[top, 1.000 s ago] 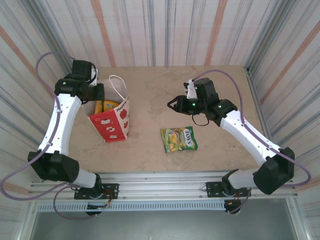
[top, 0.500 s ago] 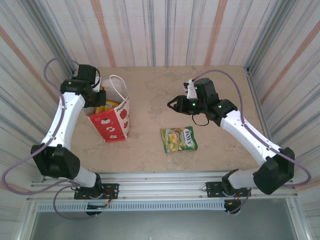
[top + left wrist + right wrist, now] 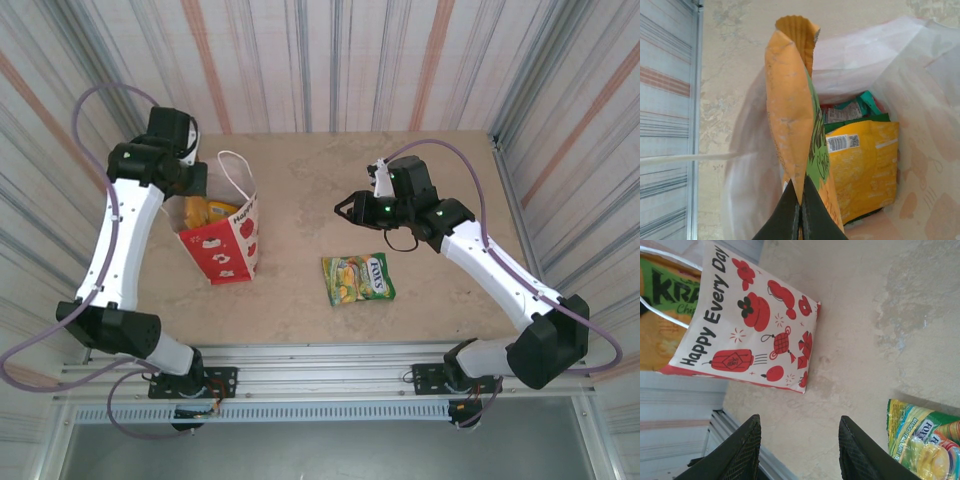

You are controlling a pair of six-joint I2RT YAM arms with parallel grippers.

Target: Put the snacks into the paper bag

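**Left pincer (image 3: 800, 202) clamped on an orange packet (image 3: 790, 100) over the paper bag (image 3: 925, 90)**

The packet hangs upright in the bag's open mouth. A yellow packet (image 3: 865, 170) and a teal packet (image 3: 867, 99) lie inside. The right pincer (image 3: 799, 450), fingers apart and empty, hovers over the table (image 3: 300, 180) near a green-yellow packet (image 3: 358, 277) lying flat, well apart from the bag

— We get bright, even light from overhead; on the table (image 3: 300, 290) the shadows are faint and soft-edged.

— We agree. The paper bag (image 3: 930, 90) glows where light passes through its thin walls (left wrist view), and the orange packet (image 3: 790, 110) is sharp.

— The left gripper (image 3: 800, 202) looks dark to us, its edges a little soft.

— From the right wrist we read the bag's lettering crisply; a soft shadow edges the green packet (image 3: 922, 437).
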